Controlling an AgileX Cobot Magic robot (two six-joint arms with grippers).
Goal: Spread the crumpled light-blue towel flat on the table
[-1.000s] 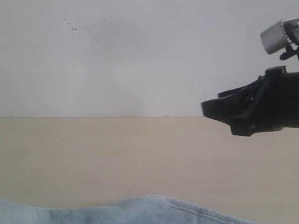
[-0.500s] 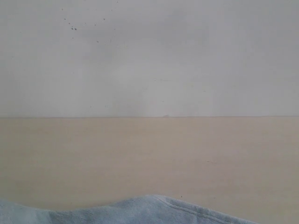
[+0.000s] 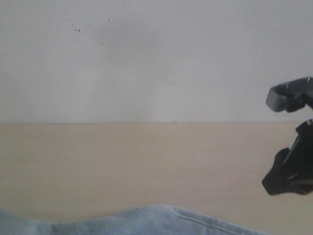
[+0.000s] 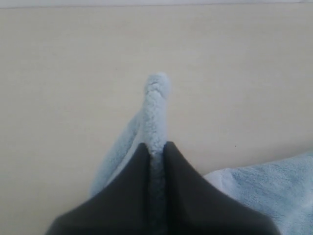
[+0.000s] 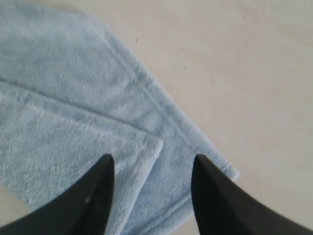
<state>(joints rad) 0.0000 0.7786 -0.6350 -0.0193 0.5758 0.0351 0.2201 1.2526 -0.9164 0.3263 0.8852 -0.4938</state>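
A plain white wall [image 3: 146,58] fills the upper half of the exterior view, matte and faintly shaded with grey. A scatter of small dark specks [image 3: 77,29] sits high on the wall, toward its left side. A tiny dark mark [image 3: 173,121] lies at the wall's lower edge, near the middle.

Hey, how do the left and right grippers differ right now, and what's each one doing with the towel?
The left gripper is shut, while the right gripper is open. The left pinches a raised ridge of the towel between its fingers. The right holds nothing, with its fingers spread over a flat, folded corner. Both have dark fingers, but only the left is at the towel.
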